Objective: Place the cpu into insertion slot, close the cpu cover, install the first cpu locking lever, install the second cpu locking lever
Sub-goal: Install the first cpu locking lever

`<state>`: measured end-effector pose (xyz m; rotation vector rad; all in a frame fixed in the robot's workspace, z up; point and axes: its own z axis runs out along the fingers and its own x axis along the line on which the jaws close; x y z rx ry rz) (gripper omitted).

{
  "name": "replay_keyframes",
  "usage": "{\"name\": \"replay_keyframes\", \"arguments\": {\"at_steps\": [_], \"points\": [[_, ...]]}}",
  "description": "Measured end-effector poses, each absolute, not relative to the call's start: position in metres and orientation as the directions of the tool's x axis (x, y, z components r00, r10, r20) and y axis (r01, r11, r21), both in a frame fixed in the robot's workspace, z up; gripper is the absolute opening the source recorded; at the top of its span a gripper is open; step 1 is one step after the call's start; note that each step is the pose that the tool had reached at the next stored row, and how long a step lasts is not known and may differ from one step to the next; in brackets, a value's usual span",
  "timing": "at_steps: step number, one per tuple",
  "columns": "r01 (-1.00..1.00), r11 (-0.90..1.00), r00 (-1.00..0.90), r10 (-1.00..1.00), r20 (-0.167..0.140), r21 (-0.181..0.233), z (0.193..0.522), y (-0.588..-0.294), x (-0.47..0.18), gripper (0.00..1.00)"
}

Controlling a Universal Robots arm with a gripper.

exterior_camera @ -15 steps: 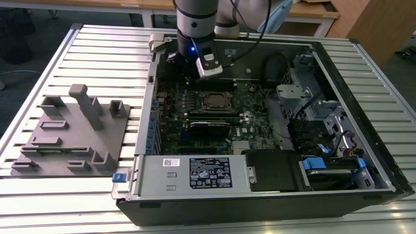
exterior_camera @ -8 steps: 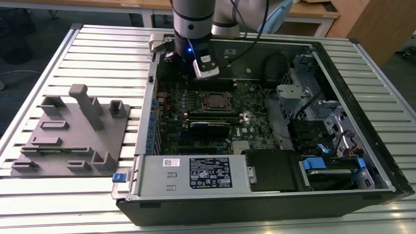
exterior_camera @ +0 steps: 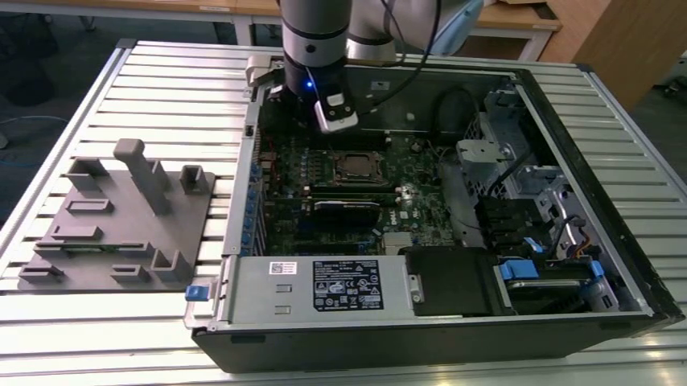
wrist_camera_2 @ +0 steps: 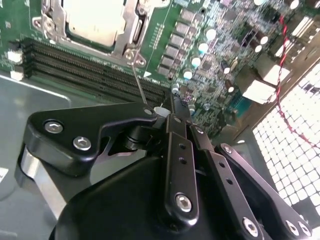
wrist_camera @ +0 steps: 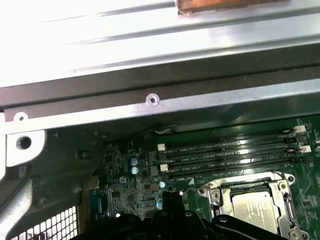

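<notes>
In the exterior view the gripper (exterior_camera: 336,122) hangs inside the open computer case (exterior_camera: 429,346) over the far part of the green board (exterior_camera: 419,173), and the chip (exterior_camera: 352,165) sits in its socket a little nearer the camera. In the second wrist view the gripper's tips look pressed together. A thin wire lever (wrist_camera_2: 139,80) slants up from the corner of the cover frame (wrist_camera_2: 136,29) straight to those tips, though I cannot tell whether they nip it. In the first wrist view the chip lies just beside the tips, with the memory slots (wrist_camera: 225,157) running alongside.

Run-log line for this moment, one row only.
cpu seated in insertion slot | cpu cover down over it | locking lever raised | end effector at its tip
</notes>
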<state>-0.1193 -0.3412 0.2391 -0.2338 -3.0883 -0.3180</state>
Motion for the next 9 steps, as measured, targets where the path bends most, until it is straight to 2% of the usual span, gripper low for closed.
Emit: {"name": "replay_keyframes", "arguments": {"at_steps": [9], "points": [[0.152, 0.945, -0.988, 0.141, 0.057, 0.291, 0.2389, -0.3433, -0.1222, 0.1]]}}
